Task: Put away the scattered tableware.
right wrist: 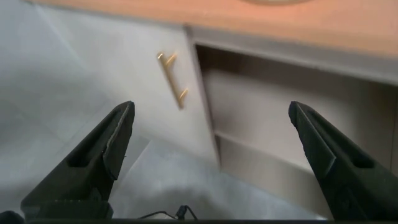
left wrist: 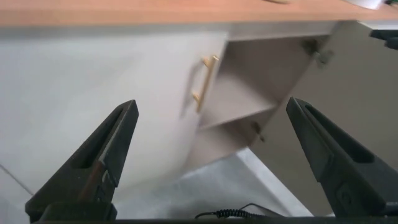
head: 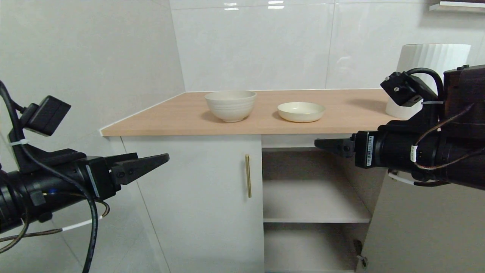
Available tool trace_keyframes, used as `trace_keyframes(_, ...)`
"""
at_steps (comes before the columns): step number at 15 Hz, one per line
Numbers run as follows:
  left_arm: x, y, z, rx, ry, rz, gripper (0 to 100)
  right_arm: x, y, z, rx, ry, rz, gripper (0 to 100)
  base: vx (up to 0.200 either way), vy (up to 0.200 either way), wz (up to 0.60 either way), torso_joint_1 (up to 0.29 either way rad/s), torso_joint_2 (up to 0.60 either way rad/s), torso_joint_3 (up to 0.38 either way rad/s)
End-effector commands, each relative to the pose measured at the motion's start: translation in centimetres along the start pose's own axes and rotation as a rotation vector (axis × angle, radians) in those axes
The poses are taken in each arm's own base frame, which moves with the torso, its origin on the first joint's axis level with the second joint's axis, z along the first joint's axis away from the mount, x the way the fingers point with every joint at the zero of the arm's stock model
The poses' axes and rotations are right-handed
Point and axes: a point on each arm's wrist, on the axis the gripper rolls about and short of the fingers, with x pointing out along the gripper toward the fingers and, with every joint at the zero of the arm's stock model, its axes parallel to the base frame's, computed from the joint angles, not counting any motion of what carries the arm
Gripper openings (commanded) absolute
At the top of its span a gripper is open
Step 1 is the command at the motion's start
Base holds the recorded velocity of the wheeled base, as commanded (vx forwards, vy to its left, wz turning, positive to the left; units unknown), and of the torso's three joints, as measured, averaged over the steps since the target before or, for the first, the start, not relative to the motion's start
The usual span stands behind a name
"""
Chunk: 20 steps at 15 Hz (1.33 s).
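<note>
A cream ribbed bowl and a shallow cream dish stand side by side on the wooden countertop, the bowl to the left. My left gripper hangs open in front of the shut cupboard door, below and left of the bowl. In its wrist view the left gripper holds nothing. My right gripper sits just under the countertop edge, below the dish, in front of the open cupboard. Its wrist view shows the right gripper open and empty.
The left cupboard door has a brass handle. The right compartment is open, with bare shelves, and its door swings out at the right. A white ribbed container stands at the counter's back right. Tiled walls enclose the corner.
</note>
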Motion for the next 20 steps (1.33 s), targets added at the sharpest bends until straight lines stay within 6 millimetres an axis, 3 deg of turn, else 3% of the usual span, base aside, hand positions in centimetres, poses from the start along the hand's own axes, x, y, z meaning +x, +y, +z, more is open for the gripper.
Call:
trace_keyframes(1, 0.2, 0.1, -0.1, -0.002, 0.005, 0.002, 100, -0.4, 0.0, 0.0, 0.000, -0.004, 0.009, 100, 0.200, 0.000, 0.00, 0.007, 0.01, 0.002)
trace_keyframes(8, 0.0, 0.0, 0.0, -0.001, -0.002, 0.000, 100, -1.8, -0.1, -0.5, -0.010, -0.005, 0.063, 100, 0.000, 0.000, 0.00, 0.000, 0.00, 0.000)
trace_keyframes(14, 0.0, 0.0, -0.1, -0.001, 0.003, -0.006, 100, -1.2, -0.2, -1.0, -0.037, 0.018, 0.056, 100, 0.000, 0.000, 0.00, 0.004, -0.02, -0.007)
trace_keyframes(20, 1.0, 0.4, -0.4, -0.012, 0.036, -0.007, 100, -0.1, -0.5, -1.4, -0.033, 0.036, 0.040, 100, 0.000, 0.000, 0.00, 0.100, -0.36, -0.267)
